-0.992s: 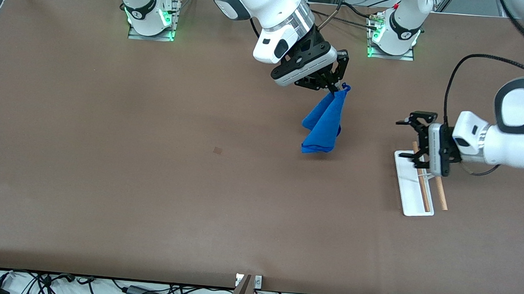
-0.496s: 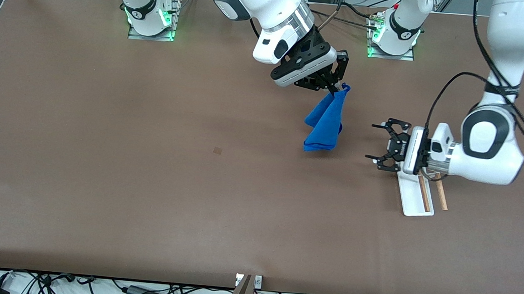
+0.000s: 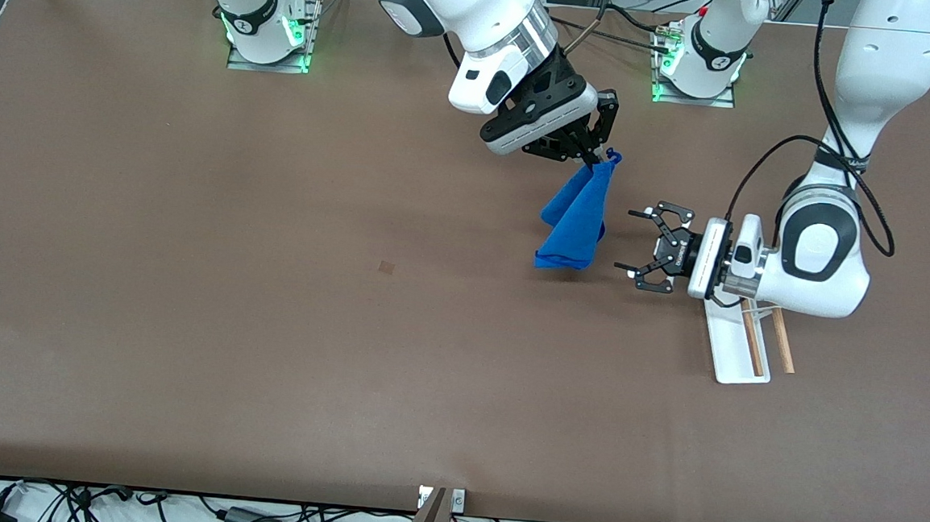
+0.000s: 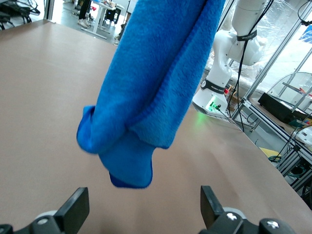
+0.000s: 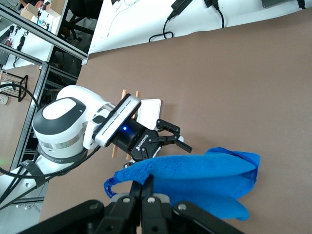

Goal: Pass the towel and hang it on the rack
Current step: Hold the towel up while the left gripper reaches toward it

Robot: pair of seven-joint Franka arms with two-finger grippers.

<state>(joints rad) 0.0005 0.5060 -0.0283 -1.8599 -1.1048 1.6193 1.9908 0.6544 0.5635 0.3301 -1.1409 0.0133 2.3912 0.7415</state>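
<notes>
The bright blue towel (image 3: 576, 219) hangs in the air from my right gripper (image 3: 598, 158), which is shut on its corner by the loop tag (image 5: 111, 186). The towel also fills the left wrist view (image 4: 151, 83) and shows in the right wrist view (image 5: 204, 180). My left gripper (image 3: 634, 241) is open, held sideways and level with the towel's hanging end, a short gap from it. Its fingers (image 4: 74, 209) stand wide apart below the cloth without touching it. The rack (image 3: 738, 342), with white base and two wooden bars, stands under the left wrist, partly hidden.
The brown table (image 3: 267, 321) is bare apart from a small dark mark (image 3: 386, 267). The two arm bases (image 3: 269, 27) stand along the table edge farthest from the front camera. Cables lie off the table's near edge.
My left gripper has swung away from the rack and moved toward the hanging towel, staying open. The right gripper has held still with the towel.
</notes>
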